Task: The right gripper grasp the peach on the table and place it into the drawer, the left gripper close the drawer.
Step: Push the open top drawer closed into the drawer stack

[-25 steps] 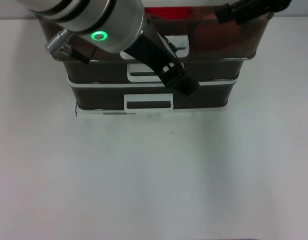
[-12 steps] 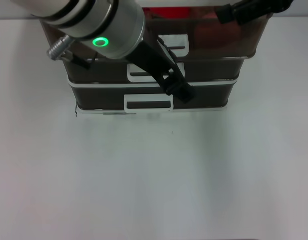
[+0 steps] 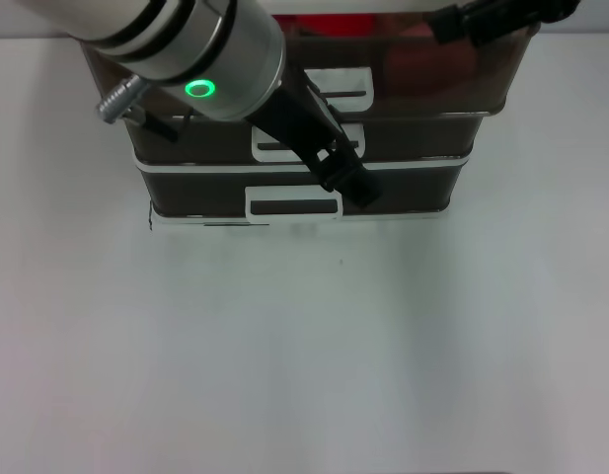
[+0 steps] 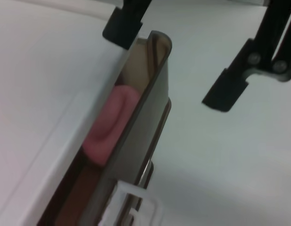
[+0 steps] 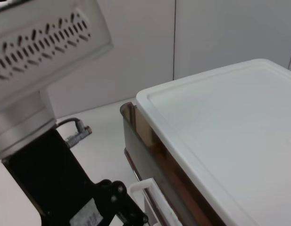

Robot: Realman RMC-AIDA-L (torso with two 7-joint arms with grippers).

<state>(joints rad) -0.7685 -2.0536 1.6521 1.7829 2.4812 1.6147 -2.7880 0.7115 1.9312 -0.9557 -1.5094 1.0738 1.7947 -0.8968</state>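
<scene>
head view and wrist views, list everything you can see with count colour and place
drawer unit: one, dark brown drawers with a white top, at the table's far edge
drawer: one, dark brown, topmost and widest, white loop handle, partly open
lower drawers: two, dark brown, white handles, under it
peach: one, pink, inside the drawer
red item: one, in the drawer at the back
table: one, white
left gripper: black, silver arm with green ring light, before the drawer fronts
right gripper: black, above the drawer's right side
</scene>
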